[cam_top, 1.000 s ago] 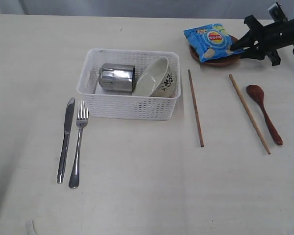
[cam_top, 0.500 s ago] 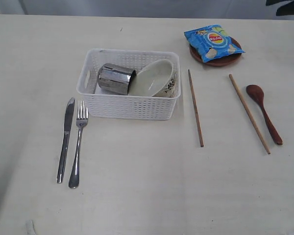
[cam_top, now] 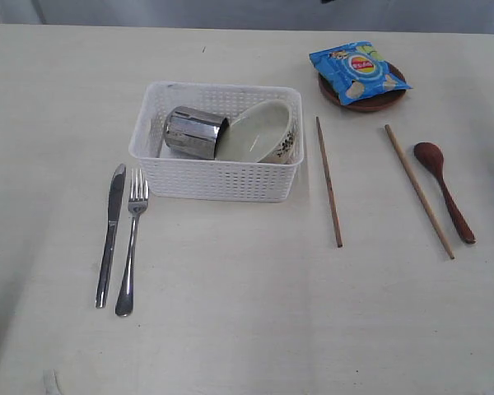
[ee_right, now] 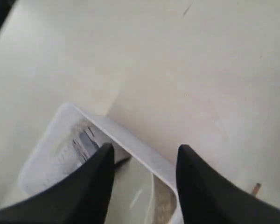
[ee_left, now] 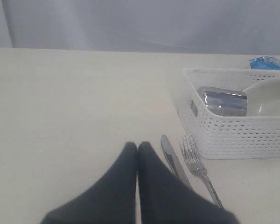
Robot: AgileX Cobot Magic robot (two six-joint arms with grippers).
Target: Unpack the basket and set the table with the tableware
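**Basket** (cam_top: 216, 177): white, lattice-sided, standing left of centre on the table (cam_top: 247, 329).
- **Inside:** steel cup (cam_top: 195, 132) on its side, touching the tilted bowl (cam_top: 259, 132); neither is unpacked yet.
- **8 o'clock:** knife (cam_top: 111, 230) and fork (cam_top: 132, 239), parallel as a place setting.
- **3 o'clock:** near chopstick (cam_top: 328, 181), far chopstick (cam_top: 418, 189) well apart from it, and spoon (cam_top: 445, 189) beside that.
- **1 o'clock:** plate (cam_top: 370, 102) under the chip bag (cam_top: 358, 70).

**Left gripper** (ee_left: 137, 147): pressed together, empty, parked near the knife.

**Right gripper** (ee_right: 145, 148): spread, empty, not yet over the basket, probably lining up a pick.

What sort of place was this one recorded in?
Likely a staged lab tabletop, not a real dining room: a broad cream table, a plain grey backdrop behind it, and a white basket with fork and knife beside it.
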